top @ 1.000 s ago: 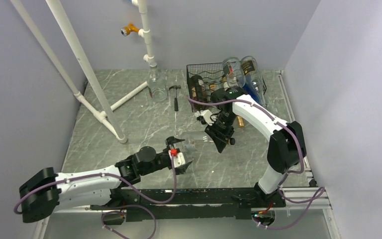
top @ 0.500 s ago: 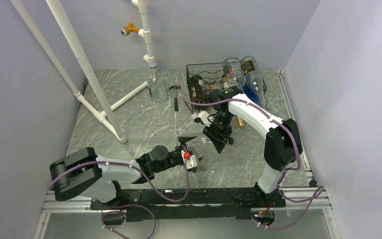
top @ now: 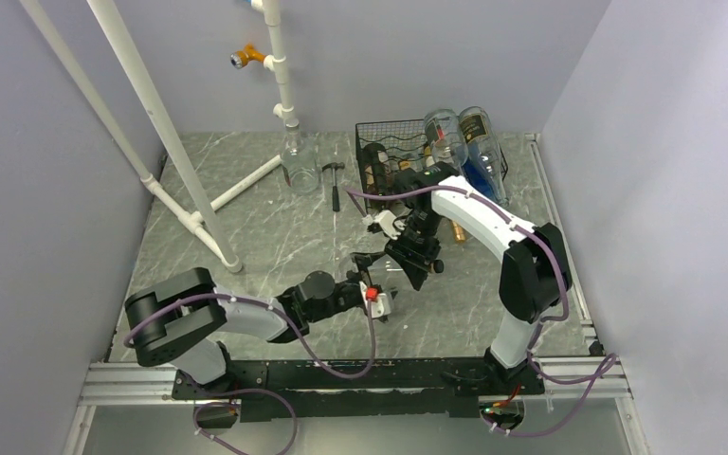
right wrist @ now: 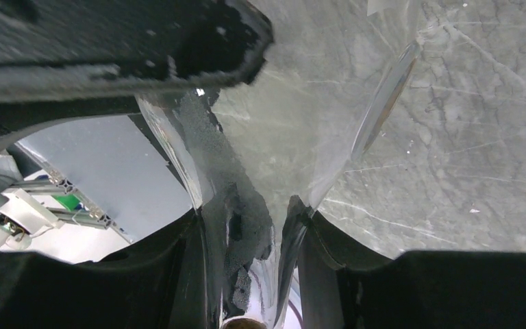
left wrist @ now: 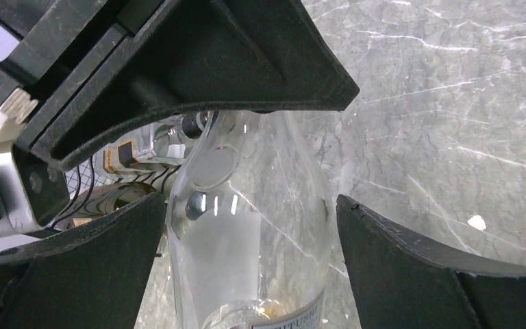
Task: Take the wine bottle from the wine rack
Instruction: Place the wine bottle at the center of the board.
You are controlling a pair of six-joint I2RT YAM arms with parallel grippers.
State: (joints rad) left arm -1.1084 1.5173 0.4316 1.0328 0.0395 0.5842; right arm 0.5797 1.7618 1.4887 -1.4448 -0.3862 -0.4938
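The bottle (left wrist: 253, 240) is off the rack (top: 384, 140) and sits over the middle of the table (top: 275, 227), near of the rack. Its neck is pinched between the fingers of the right gripper (top: 415, 258). The step in hand looks like a handover: the left gripper (top: 382, 284) stands spread wide with the clear body between its fingers, closer to one than the other and seemingly touching neither. Next, I judge, the left must centre and close firmly on the body before the right lets go, since smooth glass may slip.
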